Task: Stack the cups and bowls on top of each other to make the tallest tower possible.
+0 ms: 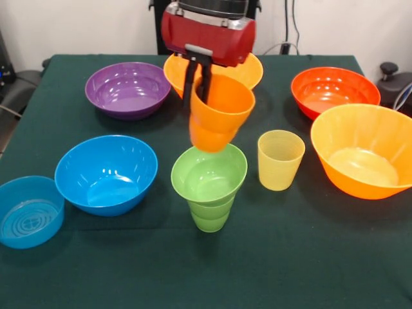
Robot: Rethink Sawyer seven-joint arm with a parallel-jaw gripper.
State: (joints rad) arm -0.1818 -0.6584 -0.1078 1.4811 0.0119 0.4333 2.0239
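One orange cup (pixel 221 114) is held aloft by the tool (pixel 197 80), whose dark fingers (pixel 188 80) are closed over the cup's rim, one inside and one outside. Directly beneath the tool, a small green bowl (pixel 208 174) is seated on a green ribbed cup (pixel 210 215), the tower's lowest piece, and the orange cup's base is seen just above that bowl. Right of the tool, a pale yellow cup (pixel 280 159) is set upright on the dark green worktop (pixel 309 257), flanked by a big orange bowl (pixel 364 159) and a red-orange bowl (pixel 335 91). Left of it are found a purple bowl (pixel 127 89), a medium blue bowl (pixel 106 174) and a small translucent blue bowl (pixel 29 211). Behind the tool, another orange bowl (pixel 254 72) is partly hidden.
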